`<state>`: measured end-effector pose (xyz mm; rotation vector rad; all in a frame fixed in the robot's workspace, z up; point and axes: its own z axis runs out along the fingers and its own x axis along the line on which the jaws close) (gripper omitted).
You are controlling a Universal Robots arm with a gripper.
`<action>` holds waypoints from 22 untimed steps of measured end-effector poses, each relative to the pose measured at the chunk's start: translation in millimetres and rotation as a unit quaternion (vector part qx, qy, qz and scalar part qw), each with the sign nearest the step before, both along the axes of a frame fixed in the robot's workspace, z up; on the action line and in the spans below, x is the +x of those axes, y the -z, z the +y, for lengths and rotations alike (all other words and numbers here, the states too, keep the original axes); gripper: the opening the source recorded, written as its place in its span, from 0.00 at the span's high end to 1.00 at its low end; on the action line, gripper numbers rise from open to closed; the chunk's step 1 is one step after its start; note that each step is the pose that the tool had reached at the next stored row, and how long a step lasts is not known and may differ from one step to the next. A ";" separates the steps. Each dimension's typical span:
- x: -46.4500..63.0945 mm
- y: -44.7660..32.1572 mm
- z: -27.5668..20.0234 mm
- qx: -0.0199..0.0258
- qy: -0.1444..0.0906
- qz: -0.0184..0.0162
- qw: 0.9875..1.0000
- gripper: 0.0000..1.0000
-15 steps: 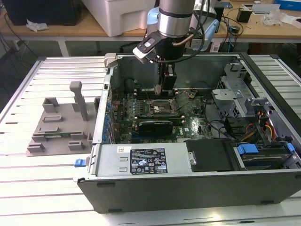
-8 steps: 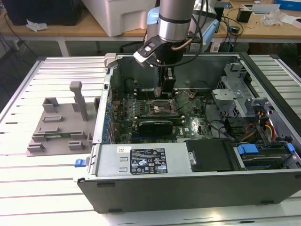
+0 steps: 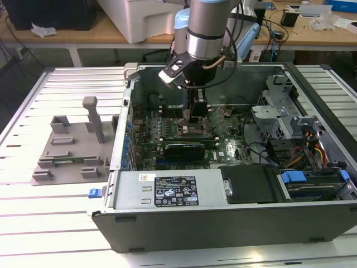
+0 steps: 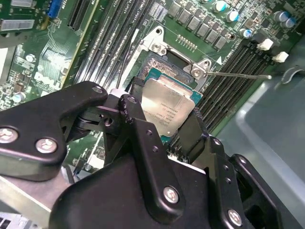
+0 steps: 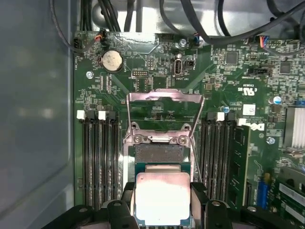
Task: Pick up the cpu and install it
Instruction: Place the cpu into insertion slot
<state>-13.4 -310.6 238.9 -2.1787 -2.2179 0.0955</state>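
- Gripper [image 3: 195, 116]: black, two-fingered, on a silver and grey arm reaching down into the open dark grey computer case [image 3: 223, 226]. It hangs directly over the socket.
- Socket [image 5: 159, 153]: dark square recess on the green motherboard [image 5: 228, 71]. Its far part is uncovered in both wrist views [image 4: 163, 61].
- Cpu [image 5: 163, 198]: small flat square chip with a silvery metal top and a thin greenish rim. It sits between the black fingers [image 5: 126, 200], over the near part of the socket.
- In the second wrist view the cpu [image 4: 169, 107] lies roughly square to the socket outline. Can't tell whether it rests in the recess or sits just above it.
- Grip: wide. One finger [image 4: 138, 124] is against each of two opposite chip edges, so the gripper [image 4: 162, 113] has the cpu clamped.
- Load plate [image 5: 164, 95]: bright metal frame, swung open and standing up at the socket's far edge.
- Thin metal lever rod [image 4: 238, 75]: juts out sideways from a socket corner.
- Black memory slots [image 5: 100, 162]: run in rows on both sides of the socket, close beside it.
- Round silver coin battery [image 5: 112, 60]: on the board past the load plate, apart from the socket.
- Silver labelled power supply box [image 3: 167, 190]: inside the case, along the wall nearer the camera than the socket.
- Grey plastic fixture plate with upright posts [image 3: 67, 162]: outside the case on the pale slatted table [image 3: 56, 229], well apart from the socket on the exterior view's left.
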 end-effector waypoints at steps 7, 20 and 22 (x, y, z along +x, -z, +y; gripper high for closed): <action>0.0 21.3 0.0 0.000 0.000 0.000 1.000 0.46; 0.7 38.4 0.0 0.000 0.002 0.000 1.000 0.46; 0.7 39.8 0.0 0.000 0.002 0.000 1.000 0.46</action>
